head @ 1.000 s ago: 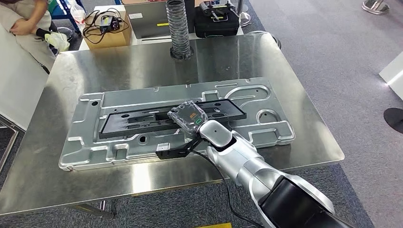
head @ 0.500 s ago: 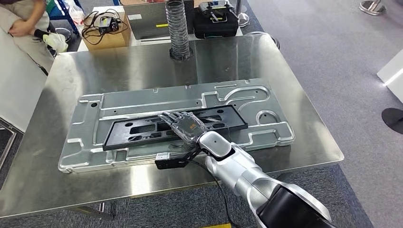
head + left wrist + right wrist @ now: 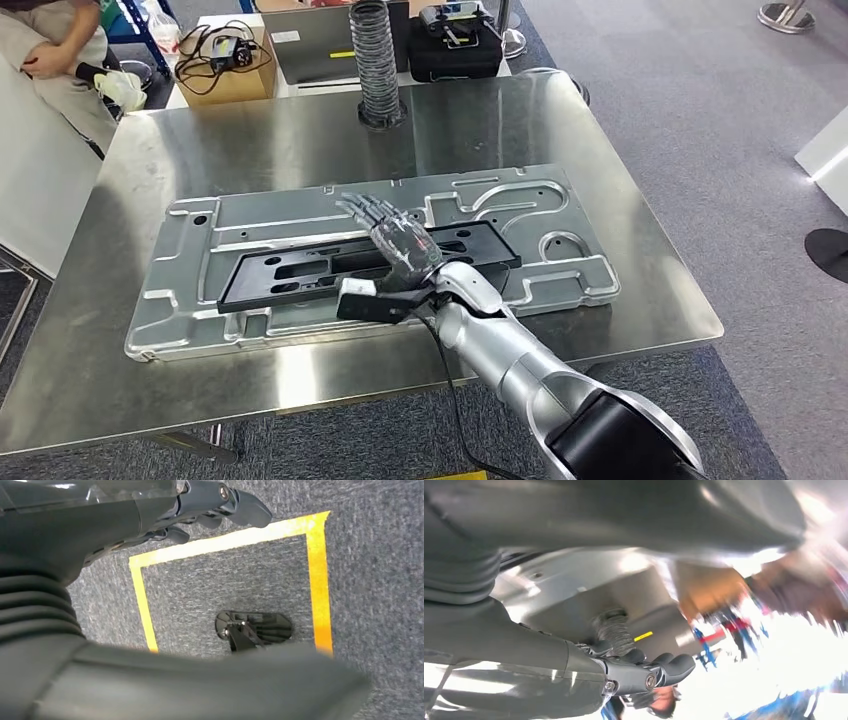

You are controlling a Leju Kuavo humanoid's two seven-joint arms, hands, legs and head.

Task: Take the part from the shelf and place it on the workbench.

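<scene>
So the long flat black plastic part with cut-out slots point(image 3: 350, 268) is lying flat on the big stamped silver metal panel point(image 3: 250, 215), which sits on the shiny stainless steel workbench point(image 3: 600, 200). The right hand point(image 3: 398, 240) is stretched out flat above the right half of the part, fingers point(image 3: 365, 210) extended and a bit apart, pointing toward the far edge of the panel, holding nothing. Can't tell if the palm actually touches the part or floats just over it. The part sticks out well past the hand on the left side.

The left hand point(image 3: 200, 505) hangs over grey carpet with a yellow tape outline point(image 3: 315, 580), fingers loosely curled, nothing in it.

A grey ribbed hose point(image 3: 375, 60) stands at the bench's far edge.
</scene>
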